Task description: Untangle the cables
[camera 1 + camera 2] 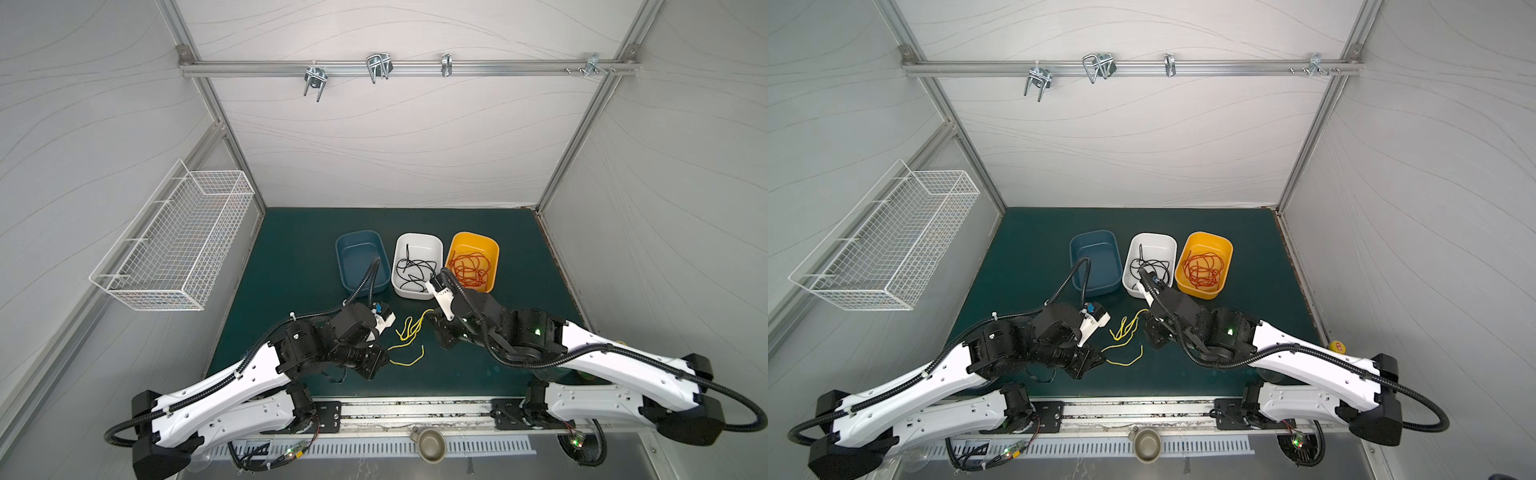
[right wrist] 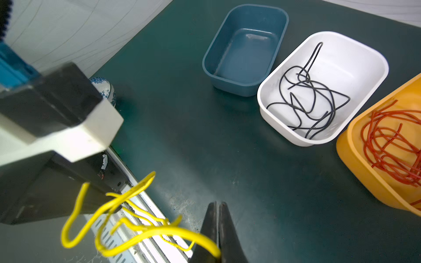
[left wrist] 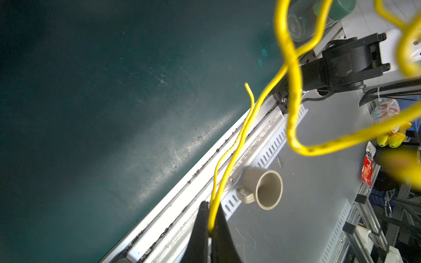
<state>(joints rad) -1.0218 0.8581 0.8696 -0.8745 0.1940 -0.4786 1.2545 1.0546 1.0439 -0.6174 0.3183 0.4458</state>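
A dark green bench (image 1: 291, 257) carries three tubs in a row: a blue tub (image 1: 357, 257), a white tub (image 1: 419, 245) and an orange tub (image 1: 471, 236). A white wire basket (image 1: 178, 241) hangs on the left wall. Metal hooks (image 1: 378, 66) hang from a rail above. A beige mug (image 1: 430, 444) sits in front of the bench.

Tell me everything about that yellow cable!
The yellow cable is thin, bendy and looks plastic-coated. It curls in tangled loops that cross each other, over the dark green mat between the two arms. The left gripper and right gripper each pinch it in shut jaws. One cut end pokes out free.
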